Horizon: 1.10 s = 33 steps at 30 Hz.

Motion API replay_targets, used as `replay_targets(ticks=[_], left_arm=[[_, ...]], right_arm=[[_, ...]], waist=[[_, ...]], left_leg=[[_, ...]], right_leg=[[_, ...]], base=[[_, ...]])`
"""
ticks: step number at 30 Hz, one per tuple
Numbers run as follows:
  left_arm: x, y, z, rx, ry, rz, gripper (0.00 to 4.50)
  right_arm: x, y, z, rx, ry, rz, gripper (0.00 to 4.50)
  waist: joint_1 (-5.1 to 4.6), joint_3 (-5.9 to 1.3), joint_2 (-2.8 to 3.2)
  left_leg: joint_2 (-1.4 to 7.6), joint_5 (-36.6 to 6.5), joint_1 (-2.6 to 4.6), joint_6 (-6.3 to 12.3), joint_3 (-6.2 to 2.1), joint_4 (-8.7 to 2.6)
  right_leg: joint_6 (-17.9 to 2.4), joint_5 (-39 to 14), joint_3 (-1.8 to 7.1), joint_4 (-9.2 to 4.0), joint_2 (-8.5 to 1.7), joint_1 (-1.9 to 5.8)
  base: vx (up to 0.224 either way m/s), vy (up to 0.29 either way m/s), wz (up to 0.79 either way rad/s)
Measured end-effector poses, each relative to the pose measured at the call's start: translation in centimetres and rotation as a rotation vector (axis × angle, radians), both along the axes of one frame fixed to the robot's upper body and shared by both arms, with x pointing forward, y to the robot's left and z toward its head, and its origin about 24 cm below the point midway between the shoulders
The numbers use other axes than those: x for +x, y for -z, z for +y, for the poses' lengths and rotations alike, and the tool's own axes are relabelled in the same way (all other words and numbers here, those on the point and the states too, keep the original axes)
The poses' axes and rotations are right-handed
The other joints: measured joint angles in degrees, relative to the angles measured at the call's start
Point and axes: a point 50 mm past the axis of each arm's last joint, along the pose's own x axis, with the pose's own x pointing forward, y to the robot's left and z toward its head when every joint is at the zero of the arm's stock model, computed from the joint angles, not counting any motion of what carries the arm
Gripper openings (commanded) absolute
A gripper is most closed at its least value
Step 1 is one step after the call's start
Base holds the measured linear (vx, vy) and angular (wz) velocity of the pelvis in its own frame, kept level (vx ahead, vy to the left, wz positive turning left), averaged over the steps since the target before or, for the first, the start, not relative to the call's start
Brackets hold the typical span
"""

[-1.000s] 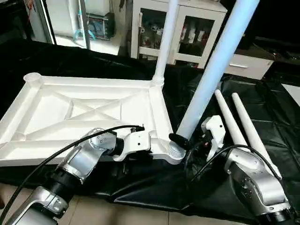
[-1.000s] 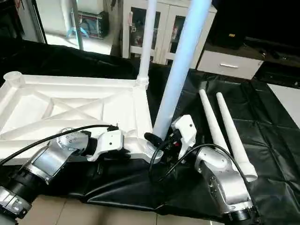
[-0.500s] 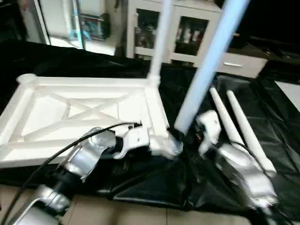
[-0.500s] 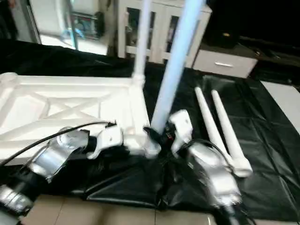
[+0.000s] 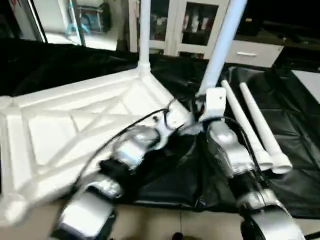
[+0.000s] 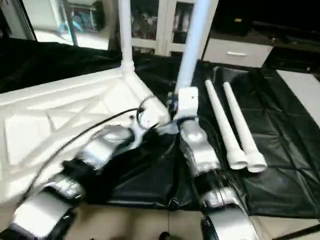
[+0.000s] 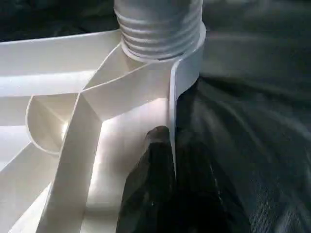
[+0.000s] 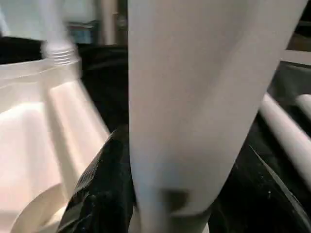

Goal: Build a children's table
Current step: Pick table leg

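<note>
Both grippers at the tabletop's (image 5: 75,125) near corner.
Left gripper (image 7: 167,160) pinches the rim closed; right gripper (image 8: 170,194) clasps the 12-o'clock-pointing leg (image 8: 204,87), its ribbed end (image 7: 160,29) socketed.

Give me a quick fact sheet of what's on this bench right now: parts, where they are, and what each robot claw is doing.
Surface: black sheet
Tabletop: white, lying underside up, X ribs showing
Far leg: standing upright in the far corner socket
Near leg: standing in the near corner socket, between the arms
Spare legs: two, lying side by side on the sheet at the right
Left gripper: shut on the tabletop's rim beside the near socket
Right gripper: closed around the near leg, low down
</note>
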Motion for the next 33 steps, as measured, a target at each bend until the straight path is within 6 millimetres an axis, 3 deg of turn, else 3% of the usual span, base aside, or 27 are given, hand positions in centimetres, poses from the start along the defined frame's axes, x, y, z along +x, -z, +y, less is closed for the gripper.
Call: replay_targets(ticks=[3,4,7,14,15,19,23,25,27,33], left_arm=[[0.1,-0.2,-0.1,-0.001,-0.004,-0.011,0.00],[0.2,-0.3,-0.1,-0.001,-0.004,-0.013,0.00],[0.3,-0.6,0.1,-0.004,-0.010,-0.022,0.00],[0.4,-0.6,0.2,-0.004,-0.008,-0.031,0.00],[0.4,-0.6,0.2,-0.004,-0.008,-0.031,0.00],[0.4,-0.7,0.1,-0.016,0.013,-0.040,0.00],[0.6,-1.1,0.2,-0.016,0.024,-0.053,0.00],[0.6,-1.2,0.3,-0.018,0.035,-0.061,0.00],[0.6,-1.3,0.6,-0.017,0.048,-0.067,0.00],[0.8,-1.4,2.2,-0.002,0.073,-0.088,0.00]], right_arm=[[0.3,-0.2,0.2,0.004,0.021,-0.008,1.84],[0.3,-0.3,0.2,0.004,0.022,-0.013,1.84],[0.7,-0.6,0.6,0.004,0.025,-0.020,1.84],[0.7,-0.4,0.7,0.014,0.025,-0.044,1.84],[0.7,-0.3,0.7,0.017,0.020,-0.047,2.40],[-0.3,1.7,0.2,0.015,-0.019,0.000,2.60],[-0.4,1.6,0.0,0.017,-0.040,-0.007,3.04],[-1.1,1.7,-0.4,0.037,-0.061,-0.014,3.04],[-1.7,1.7,-0.9,0.048,-0.092,-0.027,3.40],[-3.4,0.4,-3.6,0.034,-0.147,-0.087,3.86]], waist=[[0.42,0.01,-0.30],[0.51,-0.05,-0.37],[0.72,-0.19,-0.50],[1.27,-0.42,-0.68],[1.29,-0.42,-0.68],[1.88,-0.33,-0.63],[2.25,-0.35,-0.64],[2.49,-0.31,-0.60],[2.62,-0.15,-0.45],[3.13,-0.03,-0.36]], left_leg=[[0.08,1.53,0.05,0.53,0.94,0.54],[0.15,1.51,0.35,0.52,1.01,0.48],[0.25,1.53,0.26,0.49,1.15,-0.03],[0.42,1.40,0.27,0.28,1.19,-0.06],[0.44,1.40,0.32,0.28,1.19,-0.05],[0.46,1.40,0.00,0.28,1.24,0.02],[0.50,1.63,-0.42,0.64,1.36,0.21],[0.52,1.63,-0.49,0.65,1.38,0.23],[0.53,1.63,-0.50,0.66,1.43,0.26],[0.63,1.63,-0.47,0.66,1.52,0.31]], right_leg=[[-0.07,2.35,1.04,1.40,-0.11,-0.40],[0.04,2.32,1.05,1.46,-0.09,-0.46],[0.11,2.39,1.05,1.51,0.02,-0.78],[0.21,2.23,1.05,2.23,0.10,-1.00],[0.25,2.21,1.05,2.24,0.11,-1.01],[0.36,2.14,1.06,2.28,0.10,-1.33],[0.14,2.28,1.16,2.57,0.10,-1.96],[0.14,2.28,1.17,2.58,0.11,-2.04],[0.12,2.29,1.20,2.59,0.10,-2.07],[0.11,2.29,1.20,2.64,0.15,-2.08]], base=[[0.000,0.000,0.00],[0.074,-0.034,0.04],[0.049,-0.022,0.01],[0.000,0.000,0.00],[0.000,0.000,0.00],[0.000,0.000,0.00],[0.000,0.000,0.00],[0.000,0.000,0.00],[0.000,0.000,0.00],[0.000,0.000,0.00]])
